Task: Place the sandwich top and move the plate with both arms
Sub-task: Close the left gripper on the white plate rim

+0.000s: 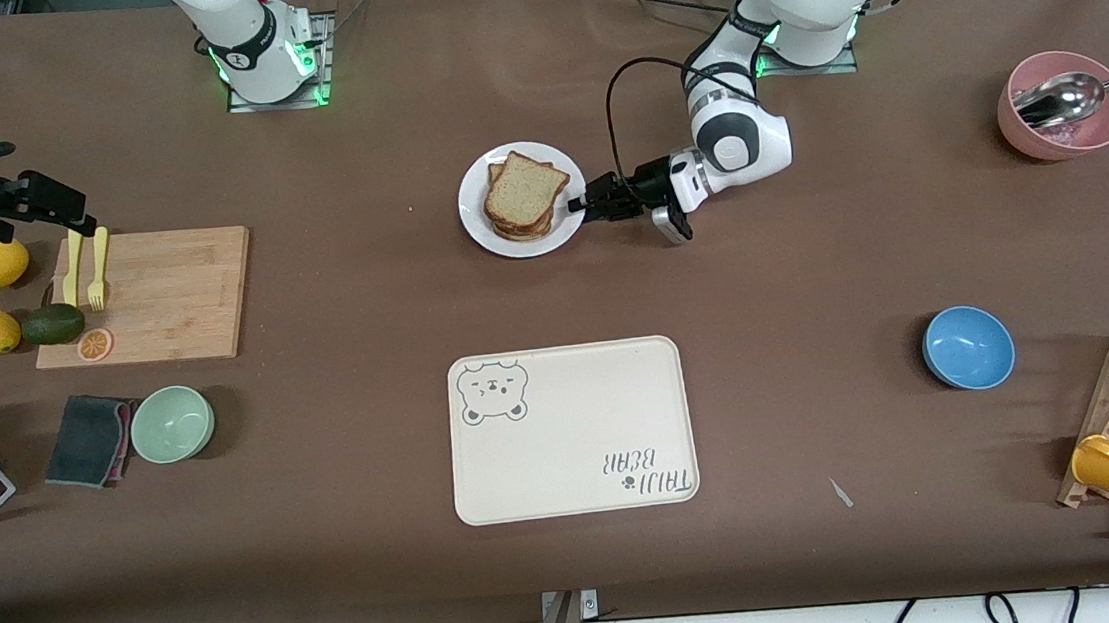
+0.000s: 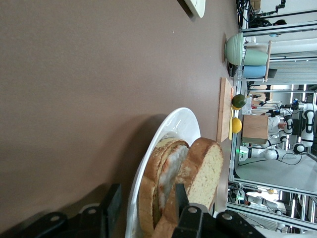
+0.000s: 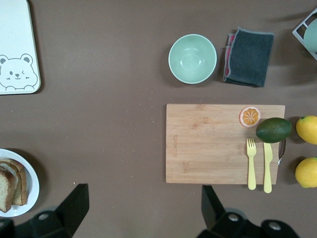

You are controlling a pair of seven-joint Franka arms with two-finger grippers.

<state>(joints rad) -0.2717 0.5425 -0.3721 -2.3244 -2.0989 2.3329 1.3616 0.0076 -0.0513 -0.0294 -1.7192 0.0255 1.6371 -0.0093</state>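
Sandwich top (image 1: 525,193) on the stack on the plate (image 1: 477,226), tilted, rounded end away from the bases, left gripper (image 1: 581,204) fingers spread astride the plate's rim, right gripper (image 1: 86,230) open wide above the board (image 1: 172,295), waiting.

The left arm (image 1: 743,54) reaches down from the upper right of the front view, its wrist bent sideways toward the centre of the frame. Its left pincer (image 1: 577,205) lies low and level, jaws parted. The right arm (image 1: 233,23) enters at the upper left; its right pincer (image 3: 141,206) hangs high, jaws spread wide.
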